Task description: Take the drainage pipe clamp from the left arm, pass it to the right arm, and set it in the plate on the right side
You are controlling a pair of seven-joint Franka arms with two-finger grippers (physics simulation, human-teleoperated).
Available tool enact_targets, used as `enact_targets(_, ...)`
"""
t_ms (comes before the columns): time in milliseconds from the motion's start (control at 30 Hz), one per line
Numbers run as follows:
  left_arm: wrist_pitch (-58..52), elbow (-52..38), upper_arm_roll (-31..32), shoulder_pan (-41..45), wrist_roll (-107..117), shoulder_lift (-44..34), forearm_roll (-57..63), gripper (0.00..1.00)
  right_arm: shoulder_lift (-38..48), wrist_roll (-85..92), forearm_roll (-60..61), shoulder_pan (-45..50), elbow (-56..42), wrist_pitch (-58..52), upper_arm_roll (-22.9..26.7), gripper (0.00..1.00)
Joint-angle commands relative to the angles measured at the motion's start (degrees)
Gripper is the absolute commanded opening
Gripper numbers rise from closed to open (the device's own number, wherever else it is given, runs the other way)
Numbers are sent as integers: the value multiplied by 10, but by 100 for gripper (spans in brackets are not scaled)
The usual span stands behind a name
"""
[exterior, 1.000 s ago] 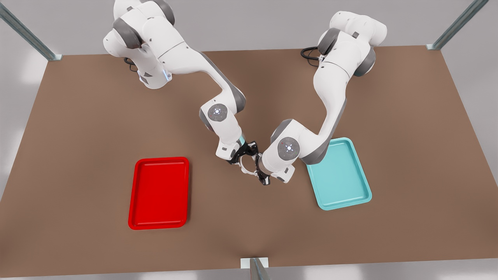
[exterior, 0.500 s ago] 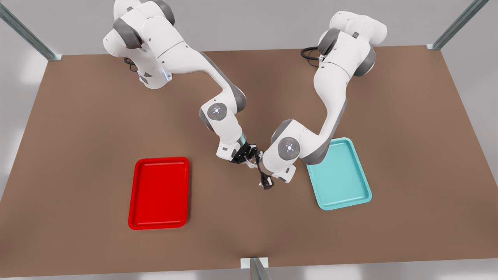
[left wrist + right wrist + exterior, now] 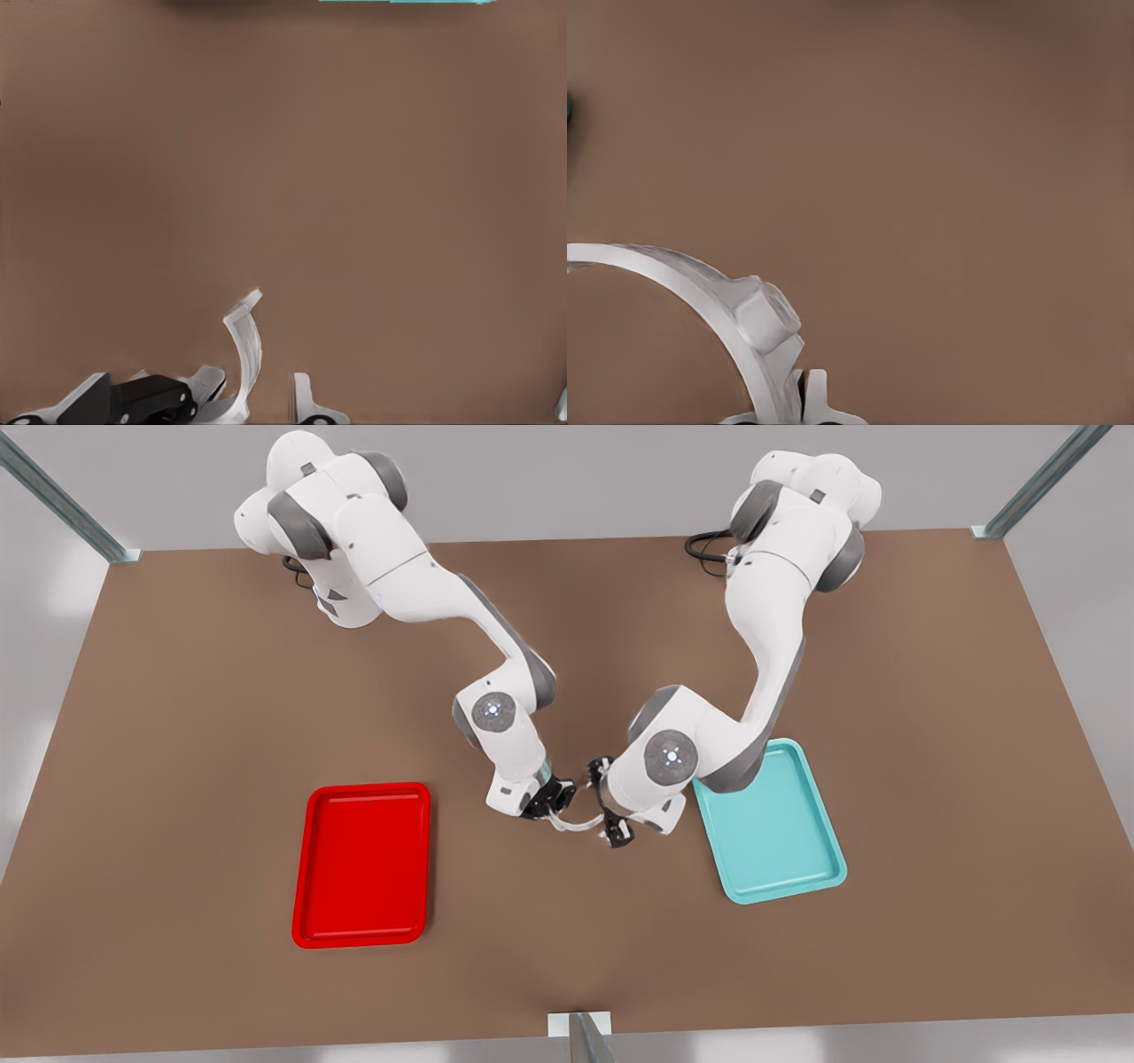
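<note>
The drainage pipe clamp (image 3: pixel 578 824) is a thin white half-ring hanging above the brown table between the two wrists. My right gripper (image 3: pixel 555 801), on the arm at the front view's left, is shut on one end of it. In the right wrist view the clamp (image 3: pixel 700 288) curves away from the right gripper (image 3: pixel 804 400), which pinches its tab. My left gripper (image 3: pixel 611 804), on the arm at the front view's right, is open just beside the clamp's other end. The left wrist view shows the clamp (image 3: pixel 246 350) rising beside one finger (image 3: pixel 303 404). The red plate (image 3: pixel 363 864) lies at the front view's left.
A teal tray (image 3: pixel 780 841) lies at the front view's right, partly under the left arm's elbow, and its edge (image 3: pixel 399 2) shows in the left wrist view. The brown table (image 3: pixel 567 957) stretches wide around both trays. Metal frame posts stand at the table's corners and front edge.
The left gripper has opened and drawn back toward the front view's right. The clamp now hangs from the right gripper, which has shifted slightly toward the red plate.
</note>
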State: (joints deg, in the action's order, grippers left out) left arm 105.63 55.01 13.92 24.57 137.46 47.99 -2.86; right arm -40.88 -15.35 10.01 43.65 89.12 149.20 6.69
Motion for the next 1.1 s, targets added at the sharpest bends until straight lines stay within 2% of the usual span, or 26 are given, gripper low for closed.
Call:
enact_targets(0, -62, -5, 7, -27, -2, -12, -1, 100, -7, 2, -28, -8, 1, -2, 12, 21)
enact_targets(33, -97, -10, 19, -82, -51, -32, -11, 100, -7, 19, -29, -23, 3, -11, 12, 21)
enact_targets(67, -184, -10, 51, -171, -287, -71, -14, 100, -7, 33, -30, -34, 4, -19, 13, 21)
enact_targets(100, -217, -23, 88, -229, -478, -85, -13, 100, -3, 51, -30, -43, 4, -37, 19, 21)
enact_targets(167, -300, -32, 77, -286, -945, -90, 20, 100, 4, 73, -35, -44, 4, -67, 48, 21)
enact_targets(200, -329, -31, 83, -337, -1114, -91, 22, 100, 15, 92, -36, -45, 6, -100, 62, 21)
enact_targets(233, -379, -30, 81, -339, -1184, -105, 48, 100, 31, 103, -36, -59, 20, -117, 62, 21)
enact_targets(267, -258, 224, 18, -282, -1200, -297, 78, 100, 39, 124, -36, -79, 34, -120, 62, 21)
enact_targets(300, -193, 372, -43, -236, -1295, -403, 19, 100, 41, 153, -36, -110, 41, -124, 62, 21)
enact_targets(333, -272, 350, -43, -238, -1303, -385, 16, 100, 47, 173, -36, -127, 46, -130, 62, 21)
enact_targets(400, -276, 309, -14, -227, -1302, -350, 7, 100, 49, 246, -35, -187, 47, -140, 61, 21)
enact_targets(433, -311, 229, 7, -197, -1292, -317, 53, 100, 48, 286, -35, -213, 46, -139, 61, 21)
enact_targets(467, -349, 193, 6, -171, -1287, -311, 96, 100, 45, 322, -32, -238, 44, -136, 60, 21)
enact_targets(500, -342, 178, 5, -220, -1289, -286, 43, 100, 42, 338, -30, -251, 42, -133, 60, 21)
enact_targets(633, -300, 177, 14, -205, -1287, -293, 71, 100, 51, 345, -26, -262, 91, -133, 59, 21)
enact_targets(833, -333, 155, 19, -230, -1286, -303, 53, 100, 72, 352, -24, -270, 125, -154, 58, 21)
enact_targets(867, -330, 155, 18, -230, -1287, -301, 59, 100, 71, 351, -24, -270, 125, -155, 58, 25)
enact_targets(900, -330, 155, 18, -230, -1287, -301, 59, 100, 70, 353, -24, -270, 120, -157, 58, 79)
enact_targets(933, -332, 155, 18, -230, -1287, -301, 59, 100, 69, 353, -24, -270, 119, -157, 58, 100)
enact_targets(1067, -332, 156, 19, -229, -1285, -301, 58, 100, 64, 359, -25, -270, 116, -153, 57, 100)
